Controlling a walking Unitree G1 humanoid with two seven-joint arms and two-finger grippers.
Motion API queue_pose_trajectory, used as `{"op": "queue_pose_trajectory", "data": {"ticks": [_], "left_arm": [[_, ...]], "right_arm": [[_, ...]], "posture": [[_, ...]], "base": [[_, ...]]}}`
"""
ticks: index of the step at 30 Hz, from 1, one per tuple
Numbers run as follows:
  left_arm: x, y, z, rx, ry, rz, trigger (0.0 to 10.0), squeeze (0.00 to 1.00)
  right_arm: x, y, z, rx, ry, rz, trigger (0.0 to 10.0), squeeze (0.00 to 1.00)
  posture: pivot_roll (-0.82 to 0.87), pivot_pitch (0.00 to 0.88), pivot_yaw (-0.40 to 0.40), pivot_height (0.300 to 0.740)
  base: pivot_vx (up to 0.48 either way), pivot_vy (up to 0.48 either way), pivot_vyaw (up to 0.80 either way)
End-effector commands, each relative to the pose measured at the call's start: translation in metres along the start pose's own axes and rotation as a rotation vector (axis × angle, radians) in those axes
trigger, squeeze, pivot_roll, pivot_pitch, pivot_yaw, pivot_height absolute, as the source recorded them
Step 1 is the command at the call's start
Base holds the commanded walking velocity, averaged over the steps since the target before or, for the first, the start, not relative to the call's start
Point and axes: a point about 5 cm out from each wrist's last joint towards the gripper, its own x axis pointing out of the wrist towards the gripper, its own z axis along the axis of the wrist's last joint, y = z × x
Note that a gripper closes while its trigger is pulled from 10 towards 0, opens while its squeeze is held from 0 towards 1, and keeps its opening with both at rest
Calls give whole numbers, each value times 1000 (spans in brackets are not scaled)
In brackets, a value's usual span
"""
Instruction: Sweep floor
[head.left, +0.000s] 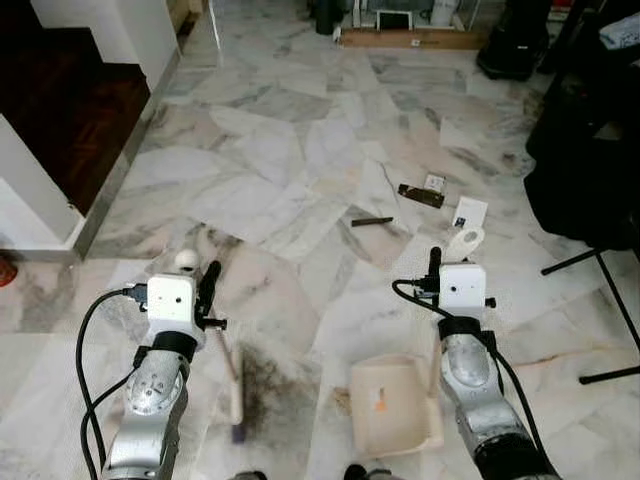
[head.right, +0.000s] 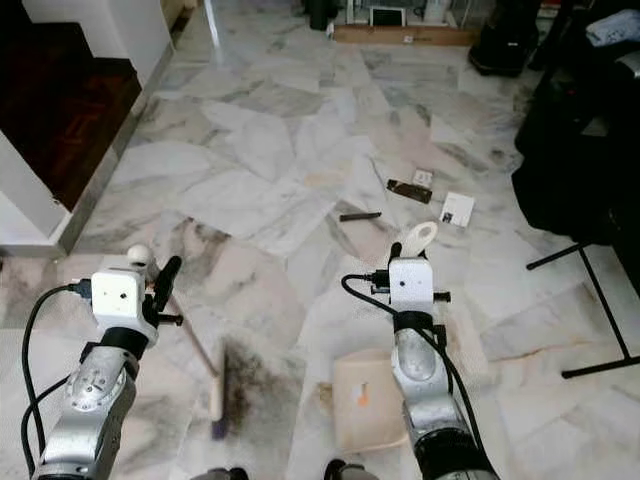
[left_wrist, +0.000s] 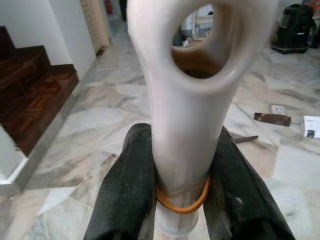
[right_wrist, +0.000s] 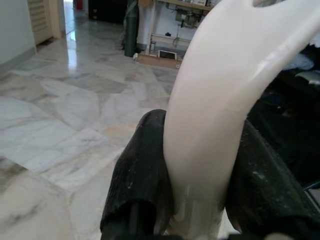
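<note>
My left gripper is shut on the cream handle of a long-handled broom; an orange rubber band circles the handle between the fingers. The broom head rests on the marble floor beside a dark smear of dust. On the right, my right gripper is shut on the looped cream handle of a dustpan. The dustpan's tray lies flat on the floor to the right of the dust. Ahead lie a dark strip, a brown piece and a white card.
Dark wooden stairs and a white wall corner stand at the left. Black furniture and thin black stand legs crowd the right. A flat cardboard box lies at the far end. Open marble floor stretches ahead.
</note>
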Motion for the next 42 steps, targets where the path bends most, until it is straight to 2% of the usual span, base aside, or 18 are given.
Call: {"op": "queue_pose_trajectory", "data": {"ticks": [1, 15, 42], "left_arm": [[0, 2, 6, 9, -30, 2, 10000, 0], [1, 2, 5, 9, -24, -1, 10000, 0], [0, 2, 4, 8, -18, 7, 10000, 0]], "right_arm": [[1, 1, 4, -4, -23, 6, 10000, 0], [1, 4, 4, -6, -32, 19, 10000, 0], [1, 6, 3, 3, -21, 35, 10000, 0]], "posture": [[134, 182, -8, 740], [138, 166, -10, 740], [137, 188, -13, 740]], "base": [[0, 0, 0], [0, 0, 0], [286, 0, 0]]}}
